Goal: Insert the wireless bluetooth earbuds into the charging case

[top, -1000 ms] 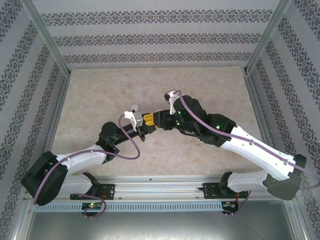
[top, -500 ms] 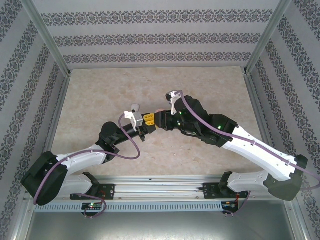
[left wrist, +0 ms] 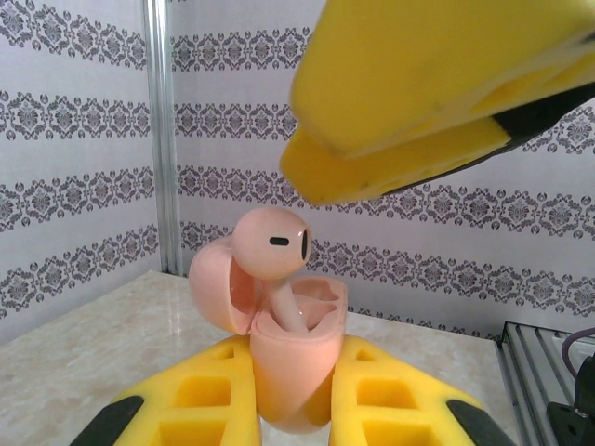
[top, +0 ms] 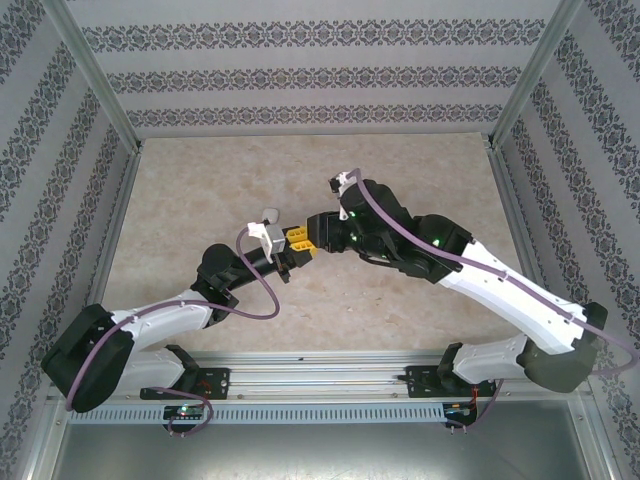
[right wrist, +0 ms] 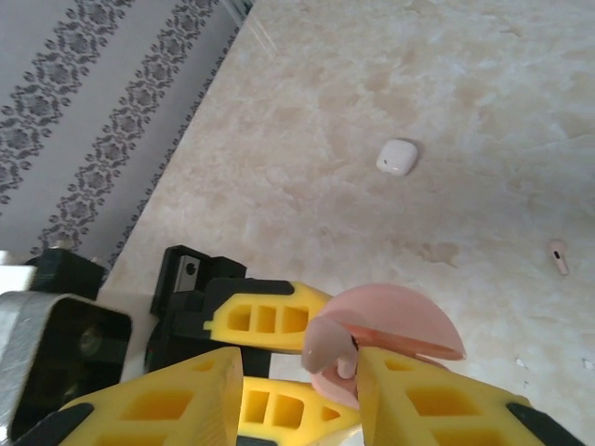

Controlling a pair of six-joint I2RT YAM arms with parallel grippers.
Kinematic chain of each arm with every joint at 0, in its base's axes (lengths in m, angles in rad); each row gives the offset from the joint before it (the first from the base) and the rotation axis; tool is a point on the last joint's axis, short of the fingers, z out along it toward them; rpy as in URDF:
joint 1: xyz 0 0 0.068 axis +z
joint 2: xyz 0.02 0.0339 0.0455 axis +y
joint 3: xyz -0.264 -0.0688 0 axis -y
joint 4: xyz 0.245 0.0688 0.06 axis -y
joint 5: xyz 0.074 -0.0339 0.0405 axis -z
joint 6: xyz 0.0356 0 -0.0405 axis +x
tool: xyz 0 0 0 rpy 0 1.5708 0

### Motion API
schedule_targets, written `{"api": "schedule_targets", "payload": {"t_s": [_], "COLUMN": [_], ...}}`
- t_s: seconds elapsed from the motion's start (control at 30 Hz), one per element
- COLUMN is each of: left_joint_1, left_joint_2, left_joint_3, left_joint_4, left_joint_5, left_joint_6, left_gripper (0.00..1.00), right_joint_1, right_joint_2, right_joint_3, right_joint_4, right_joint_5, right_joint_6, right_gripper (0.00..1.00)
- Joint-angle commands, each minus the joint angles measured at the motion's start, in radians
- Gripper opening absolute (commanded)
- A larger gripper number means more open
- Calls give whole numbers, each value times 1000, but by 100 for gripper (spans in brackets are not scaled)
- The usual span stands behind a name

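**Entry 1: charging case**. Pink and rounded, with its lid hinged open toward the back. It is held upright above the tabletop. The left gripper has its yellow fingers clamped on the lower body, one on each side.

**Entry 2: seated earbud**. Pink, standing stem-down in a well of the charging case. Its bulbous head rises above the rim, and a dark oval slot on the head faces the left wrist camera.

**Entry 3: right gripper**. It points down at the open case from above, and its yellow fingers stand apart with nothing gripped. In the right wrist view the head of the seated earbud shows in the gap between them. In the left wrist view the fingertips hover just above that head, clear of it.

**Entry 4: loose earbud**. Pale pink with a short stem, lying flat on the tabletop toward the right edge of the right wrist view.

**Entry 5: whitish rounded piece**. Small, resting on the tabletop farther back, well apart from the loose earbud. Its exact kind cannot be told.

**Surroundings.** The tabletop has a marbled beige surface. The patterned wall panels have grey ornamental bands.
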Motion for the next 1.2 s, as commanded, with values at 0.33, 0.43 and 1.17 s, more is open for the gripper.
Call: {"api": "schedule_targets", "payload": {"t_s": [0.33, 0.43, 1.17], "left_joint_1": [-4, -4, -4], "left_joint_2": [-43, -43, -63], "left_joint_3": [-5, -6, -34], "left_joint_4": [-19, -19, 8], "left_joint_5": [0, 1, 104], "left_joint_6": [16, 16, 26], "left_gripper": [0, 0, 0], "right_joint_1": [-12, -13, -9], "right_joint_2": [60, 53, -13], "right_joint_3": [67, 51, -9], "right_joint_4": [-105, -90, -3], "right_joint_5": [47, 33, -90], "right_joint_6": [-3, -16, -357], "right_gripper": [28, 21, 1]}}
